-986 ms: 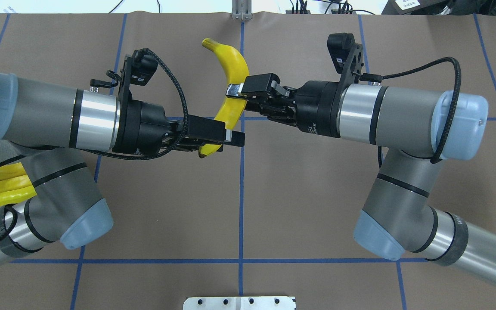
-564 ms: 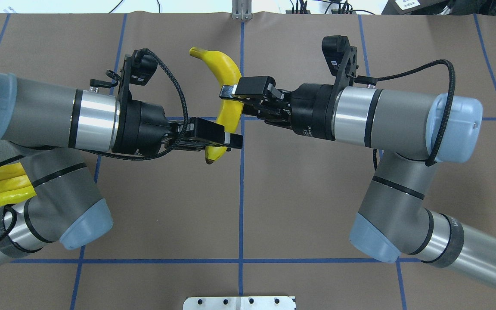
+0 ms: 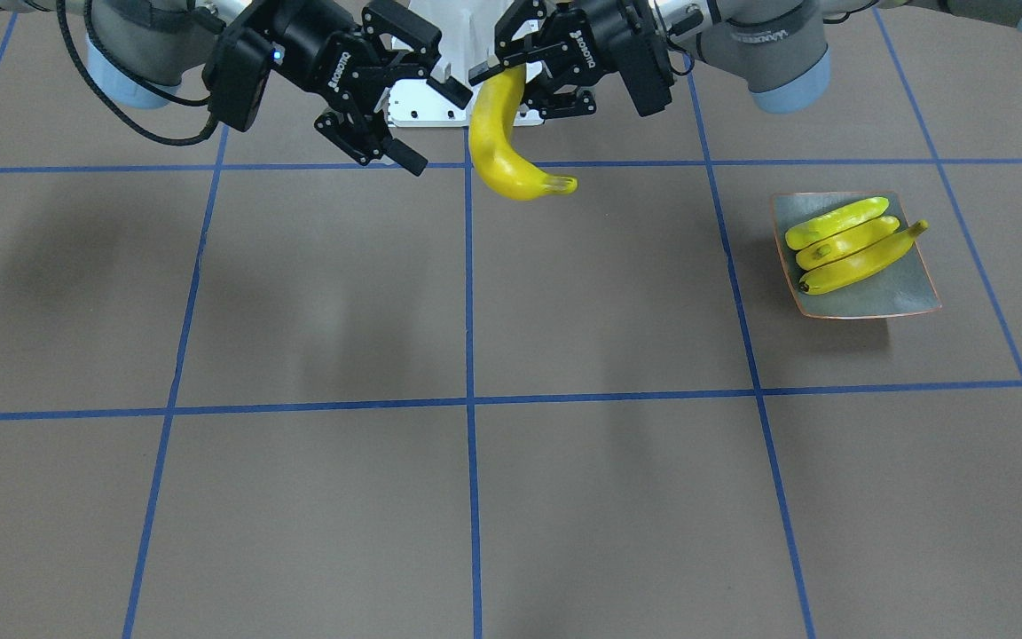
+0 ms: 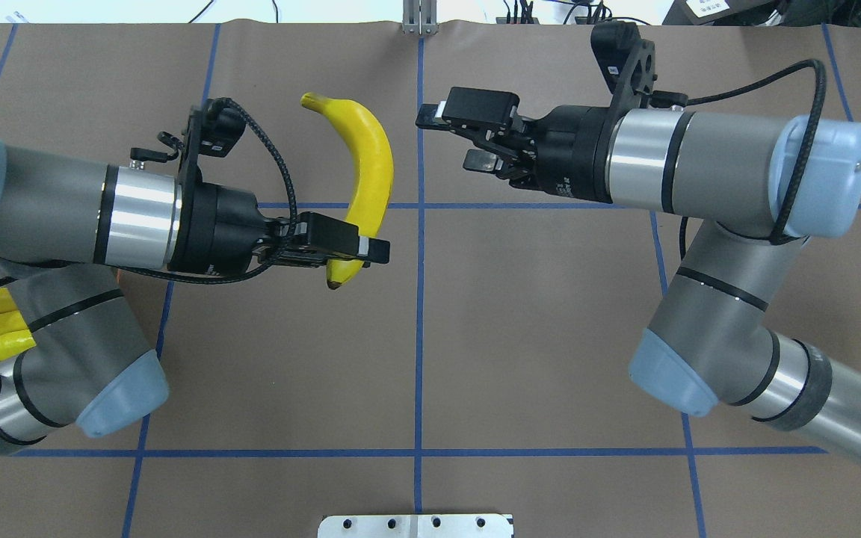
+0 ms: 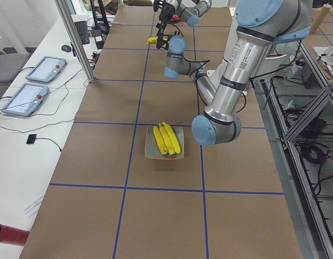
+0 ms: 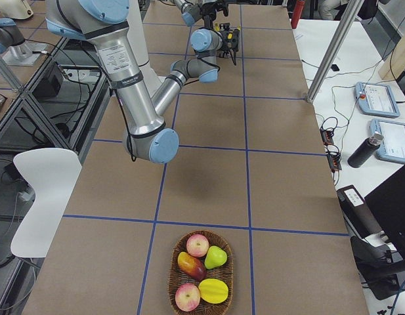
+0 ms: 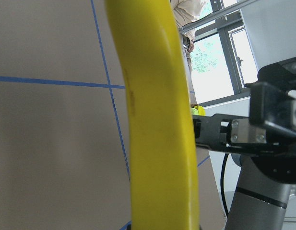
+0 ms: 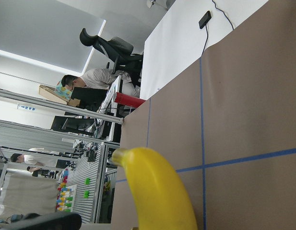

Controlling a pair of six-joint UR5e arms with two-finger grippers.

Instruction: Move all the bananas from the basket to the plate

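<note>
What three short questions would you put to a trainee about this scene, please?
1. True or false: the right tool is clamped on the raised banana.
2. Multiple choice: how many bananas lie on the plate? A) two B) three C) four
3. Short answer: which arm's tool holds the raised banana?

Key:
1. False. It is open and apart from the banana.
2. B
3. The left tool, gripping near the end closer to the robot.
</note>
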